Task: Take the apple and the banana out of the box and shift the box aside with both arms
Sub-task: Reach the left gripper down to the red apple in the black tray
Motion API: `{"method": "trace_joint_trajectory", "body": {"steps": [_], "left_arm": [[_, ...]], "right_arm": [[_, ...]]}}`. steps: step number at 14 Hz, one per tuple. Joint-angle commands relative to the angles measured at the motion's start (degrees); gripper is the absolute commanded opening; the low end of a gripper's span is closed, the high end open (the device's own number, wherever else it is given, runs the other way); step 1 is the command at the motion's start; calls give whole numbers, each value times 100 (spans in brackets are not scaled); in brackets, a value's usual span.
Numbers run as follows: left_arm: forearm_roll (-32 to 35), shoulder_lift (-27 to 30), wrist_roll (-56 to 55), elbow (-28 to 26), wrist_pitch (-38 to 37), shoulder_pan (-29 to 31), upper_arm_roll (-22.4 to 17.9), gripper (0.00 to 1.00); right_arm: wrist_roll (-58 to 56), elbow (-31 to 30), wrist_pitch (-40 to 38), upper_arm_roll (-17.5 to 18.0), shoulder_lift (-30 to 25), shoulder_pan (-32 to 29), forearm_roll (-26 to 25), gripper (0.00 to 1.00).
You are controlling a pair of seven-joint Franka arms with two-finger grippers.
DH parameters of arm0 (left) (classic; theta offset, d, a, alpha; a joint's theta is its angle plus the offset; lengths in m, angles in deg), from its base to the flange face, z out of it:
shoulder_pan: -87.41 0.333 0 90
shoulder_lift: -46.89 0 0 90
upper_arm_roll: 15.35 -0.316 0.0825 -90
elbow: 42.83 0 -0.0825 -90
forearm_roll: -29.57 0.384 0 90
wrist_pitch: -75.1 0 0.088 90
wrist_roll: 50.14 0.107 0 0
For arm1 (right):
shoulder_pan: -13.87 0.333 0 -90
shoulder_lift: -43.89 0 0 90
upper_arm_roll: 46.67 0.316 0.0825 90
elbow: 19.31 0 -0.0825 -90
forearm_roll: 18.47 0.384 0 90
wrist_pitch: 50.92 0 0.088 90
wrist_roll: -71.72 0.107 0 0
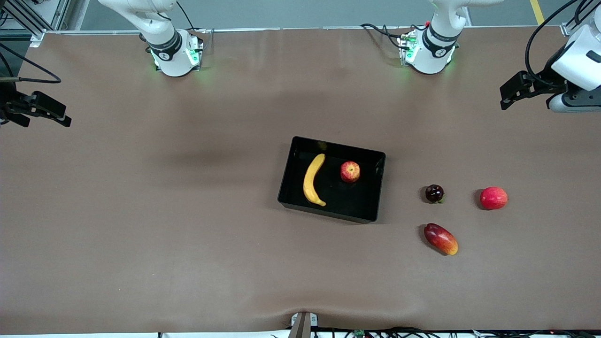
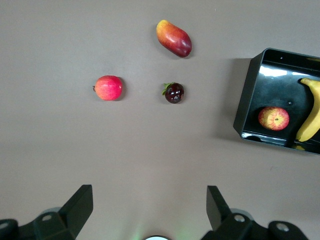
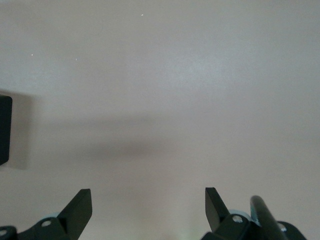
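Front view: the left pincer [image 1: 509,96] and right pincer [image 1: 44,112] are waiting, jaws apart, over opposite counter ends. The glossy black plastic box [image 1: 366,213] is holding the curved yellow banana [image 1: 313,180] and streaked red apple [image 1: 350,171].

Left wrist view: apple looking smooth, firm, likely rolling; best gripped across its middle. Right wrist view: bare brown counter [image 3: 175,75].

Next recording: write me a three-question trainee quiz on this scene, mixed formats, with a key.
1. True or false: the banana and the apple lie in the box.
2. How many fruits lie on the table outside the box?
3. The left tool is: A) shut on the apple B) open, holding nothing C) open, resting in the box.

Key: 1 true; 2 three; 3 B.
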State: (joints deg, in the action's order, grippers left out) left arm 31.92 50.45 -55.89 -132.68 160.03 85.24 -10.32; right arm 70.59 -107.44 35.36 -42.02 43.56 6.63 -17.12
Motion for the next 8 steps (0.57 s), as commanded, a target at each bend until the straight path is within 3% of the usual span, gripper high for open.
{"method": "trace_joint_trajectory", "body": {"steps": [1, 4, 8], "left_arm": [[73, -48, 118, 135, -99, 33, 25, 100], [90, -91, 110, 144, -99, 7, 25, 100], [11, -626, 110, 144, -99, -133, 95, 100]], "right_arm": [[-72, 77, -67, 80, 15, -137, 67, 100], [-71, 77, -67, 80, 15, -137, 67, 100], [-71, 77, -58, 80, 15, -146, 67, 100]]}}
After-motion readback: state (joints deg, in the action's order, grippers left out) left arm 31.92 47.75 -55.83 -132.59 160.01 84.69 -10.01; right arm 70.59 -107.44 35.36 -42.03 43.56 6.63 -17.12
